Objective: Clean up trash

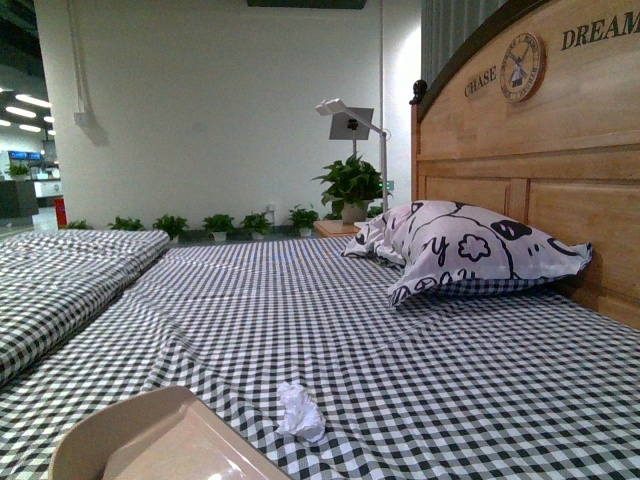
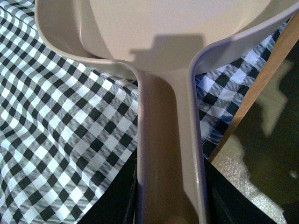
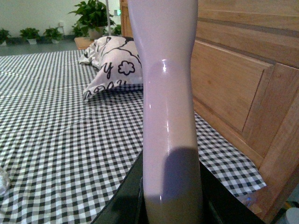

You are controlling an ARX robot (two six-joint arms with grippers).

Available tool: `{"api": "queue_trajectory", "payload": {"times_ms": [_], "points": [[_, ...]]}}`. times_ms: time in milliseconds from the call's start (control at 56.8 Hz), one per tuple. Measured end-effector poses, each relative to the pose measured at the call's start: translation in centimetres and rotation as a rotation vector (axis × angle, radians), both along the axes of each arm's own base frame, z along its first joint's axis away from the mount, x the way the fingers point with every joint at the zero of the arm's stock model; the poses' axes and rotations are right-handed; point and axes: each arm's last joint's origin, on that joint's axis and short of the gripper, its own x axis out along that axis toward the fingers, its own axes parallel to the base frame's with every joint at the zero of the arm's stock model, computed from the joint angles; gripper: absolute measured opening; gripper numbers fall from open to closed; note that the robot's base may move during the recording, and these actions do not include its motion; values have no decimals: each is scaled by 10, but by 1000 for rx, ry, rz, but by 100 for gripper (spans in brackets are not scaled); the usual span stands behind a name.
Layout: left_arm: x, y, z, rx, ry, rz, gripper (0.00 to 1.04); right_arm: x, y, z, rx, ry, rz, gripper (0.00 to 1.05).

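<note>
The trash (image 1: pixel 300 411), a small crumpled wad of white paper, lies on the checked bedsheet near the front edge; a sliver of the trash (image 3: pixel 2 179) also shows in the right wrist view. Just left of it and closer to me is the beige dustpan (image 1: pixel 150 440). My left gripper (image 2: pixel 170 205) is shut on the dustpan handle (image 2: pixel 166 140), with the dustpan's pan (image 2: pixel 154 28) reaching out over the sheet. My right gripper (image 3: pixel 170 205) is shut on the pale brush handle (image 3: pixel 166 93), which stands upright; the bristles are out of view. Neither gripper shows in the front view.
A black-and-white patterned pillow (image 1: pixel 465 250) lies against the wooden headboard (image 1: pixel 540 170) at the right. A folded checked quilt lies along the left of the bed. Potted plants (image 1: pixel 350 185) and a white lamp (image 1: pixel 345 115) stand beyond. The bed's wooden edge (image 2: pixel 254 88) and floor lie beside the dustpan.
</note>
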Motion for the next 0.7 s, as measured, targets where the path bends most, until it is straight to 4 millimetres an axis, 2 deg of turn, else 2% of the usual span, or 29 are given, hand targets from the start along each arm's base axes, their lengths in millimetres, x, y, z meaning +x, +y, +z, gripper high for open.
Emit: {"api": "queue_trajectory", "payload": {"times_ms": [106, 264, 299, 423, 563, 704], "points": [[0, 0, 0, 0, 0, 0, 28, 0, 0, 0, 5, 9, 10, 19], [0, 0, 0, 0, 0, -1, 28, 20, 5, -2, 3, 318, 148, 19], [0, 0, 0, 0, 0, -1, 28, 31, 9, -4, 16, 356, 186, 19], [0, 0, 0, 0, -1, -1, 28, 89, 36, -20, 28, 510, 306, 19], [0, 0, 0, 0, -1, -2, 28, 132, 61, -47, 22, 689, 381, 19], [0, 0, 0, 1, -2, -3, 28, 170, 86, -69, 5, 804, 374, 19]]}}
